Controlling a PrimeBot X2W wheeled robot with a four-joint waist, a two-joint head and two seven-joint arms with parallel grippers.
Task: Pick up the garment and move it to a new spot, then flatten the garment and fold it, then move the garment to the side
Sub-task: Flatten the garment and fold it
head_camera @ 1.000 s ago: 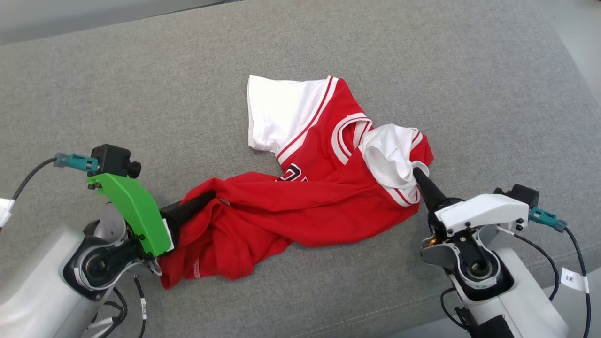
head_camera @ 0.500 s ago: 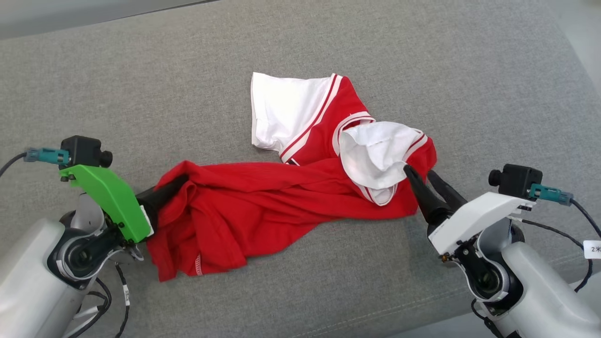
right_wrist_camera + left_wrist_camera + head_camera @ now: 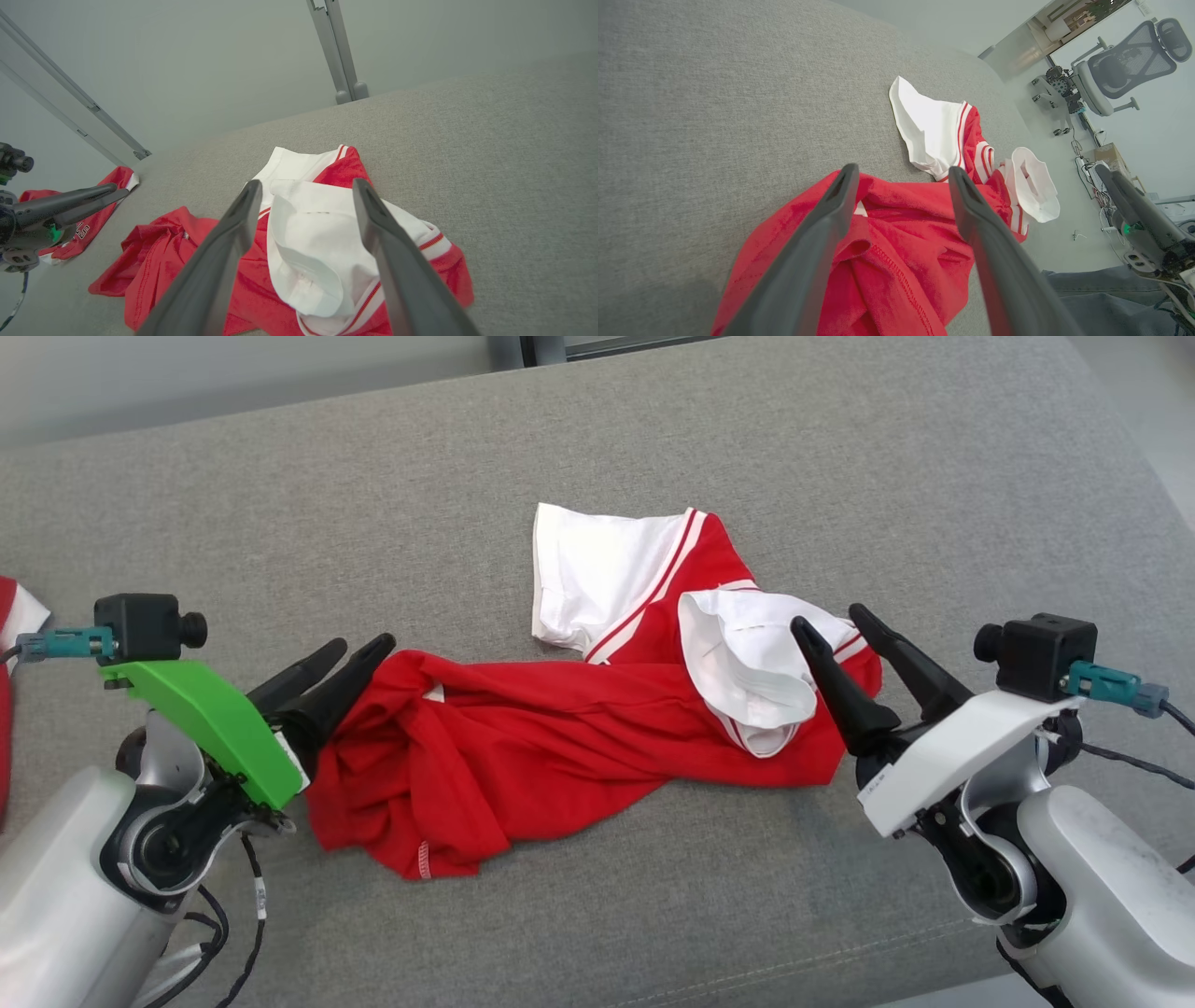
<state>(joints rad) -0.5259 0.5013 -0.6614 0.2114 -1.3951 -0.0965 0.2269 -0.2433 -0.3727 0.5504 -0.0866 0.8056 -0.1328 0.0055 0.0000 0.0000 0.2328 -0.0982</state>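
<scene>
**Ana:** Grey woven cloth covers the whole cushion (image 3: 653, 448). What sits at the far left of the frame?

**Ben:** A strip of a second red garment (image 3: 6, 728) with a white edge, cut off by the frame's border. Just right of it, at the lower left, is the left gripper (image 3: 364, 641) under its green cover. Its two dark fingers are spread, with nothing between them.

**Ana:** Is it touching the jersey?

**Ben:** I cannot tell. In the head view its tips lie over the left end of the garment (image 3: 560, 709). In the left wrist view that gripper (image 3: 903, 169) stands apart above rumpled red cloth (image 3: 896, 252) and a stitched hem.

**Ana:** And the garment itself?

**Ben:** It lies across the middle of the frame, crumpled and twisted (red body, white sleeves, red-and-white striped trim). The bunched red end is at the lower left. One white sleeve lies fairly flat at the upper centre. The other is puffed up, its opening showing, toward the right.

**Ana:** So the right side?

**Ben:** The right gripper (image 3: 828, 616), under a white cover, is at the lower right, fingers parted. Its tips overlap the puffed sleeve in the head view. The right wrist view shows that gripper (image 3: 307, 183) wide apart over the sleeve, pinching nothing.
</scene>
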